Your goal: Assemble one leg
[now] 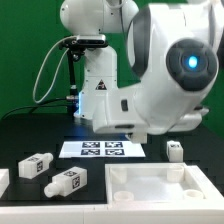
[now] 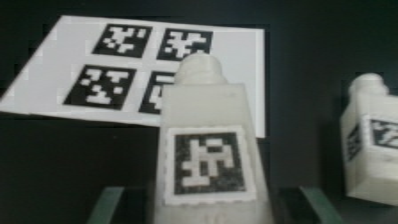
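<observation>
The claw (image 2: 199, 210) sits around the leg (image 2: 208, 140) and pinches it. The leg's long axis points toward the marker board (image 2: 134, 65).

I am mostly glossy white, built of fat rounded shells joined by thin grey seams. My biggest joint housing (image 1: 160, 75) bulges like a ball. On its face sits a round dark cap (image 1: 190, 62) with a blue light glowing at its centre. To the exterior view's left of that cap, my wrist block (image 1: 100, 92) is boxier and also white, with a small dark mark on its side. Further left and a little higher than the cap, a black bracket (image 1: 82, 42) sticks out, and a thin light grey cable (image 1: 44, 70) loops down from it. In the wrist view my fingers (image 2: 116, 210) are only dark, blurred edges.
</observation>
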Tool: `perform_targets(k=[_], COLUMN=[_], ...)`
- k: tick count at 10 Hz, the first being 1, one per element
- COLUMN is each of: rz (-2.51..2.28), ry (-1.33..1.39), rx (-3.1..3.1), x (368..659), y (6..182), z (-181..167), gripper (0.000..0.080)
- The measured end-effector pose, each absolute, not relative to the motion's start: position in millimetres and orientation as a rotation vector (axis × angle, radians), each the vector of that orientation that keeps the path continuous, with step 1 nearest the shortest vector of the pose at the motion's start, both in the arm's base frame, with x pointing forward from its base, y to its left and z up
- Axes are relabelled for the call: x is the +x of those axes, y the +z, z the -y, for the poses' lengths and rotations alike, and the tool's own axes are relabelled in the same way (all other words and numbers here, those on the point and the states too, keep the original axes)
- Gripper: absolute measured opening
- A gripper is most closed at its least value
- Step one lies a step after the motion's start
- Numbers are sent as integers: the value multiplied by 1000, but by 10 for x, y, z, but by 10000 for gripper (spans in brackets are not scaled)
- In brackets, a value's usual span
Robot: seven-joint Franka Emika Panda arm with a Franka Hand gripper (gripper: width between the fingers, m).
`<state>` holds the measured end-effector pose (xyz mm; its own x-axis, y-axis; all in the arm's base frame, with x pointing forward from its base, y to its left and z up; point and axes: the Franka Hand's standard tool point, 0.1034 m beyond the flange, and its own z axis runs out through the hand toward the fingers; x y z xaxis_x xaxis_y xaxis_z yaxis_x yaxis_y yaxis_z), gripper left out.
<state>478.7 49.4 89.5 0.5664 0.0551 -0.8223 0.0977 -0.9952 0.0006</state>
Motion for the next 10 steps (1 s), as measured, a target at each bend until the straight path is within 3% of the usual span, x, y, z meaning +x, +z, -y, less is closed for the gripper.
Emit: perform_targets(k=[4, 5, 7, 10], rz=[-167, -156, -148, -128], ry=[-1023, -926, -601, -203], rx=[2939, 2991, 3149, 3196], x=[5008, 5079, 5658, 5743], y=[844, 903, 1263, 1286], z=[-495, -532, -627, -578], gripper=[285, 285, 285, 285])
